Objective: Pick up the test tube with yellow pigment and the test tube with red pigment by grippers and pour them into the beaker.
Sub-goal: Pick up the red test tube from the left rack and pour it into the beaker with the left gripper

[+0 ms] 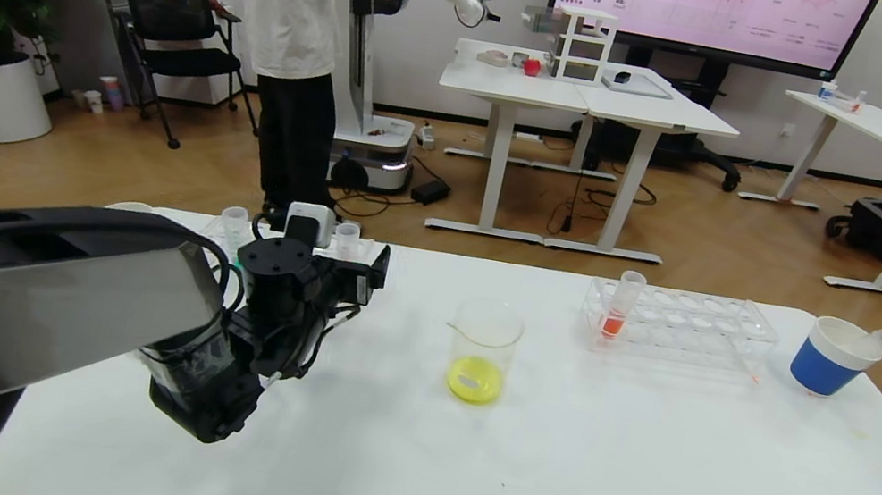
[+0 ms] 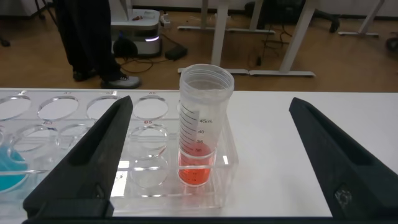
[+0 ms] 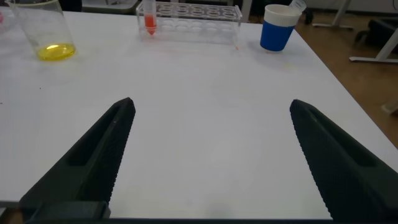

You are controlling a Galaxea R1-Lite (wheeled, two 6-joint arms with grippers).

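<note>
In the left wrist view a test tube with red pigment stands upright in the end hole of a clear rack. My left gripper is open, one finger on each side of that tube and apart from it. Another red tube stands in the right-hand rack. Mid-table is the beaker with yellow liquid in its bottom. My right gripper hangs open over bare table, nothing between its fingers; the beaker is far ahead of it. The test tube with yellow pigment is out of view.
A blue-and-white paper cup with an empty clear tube leaning in it stands at the table's far right. Blue liquid shows in the left rack. My left arm covers most of that rack. A person and other tables are beyond.
</note>
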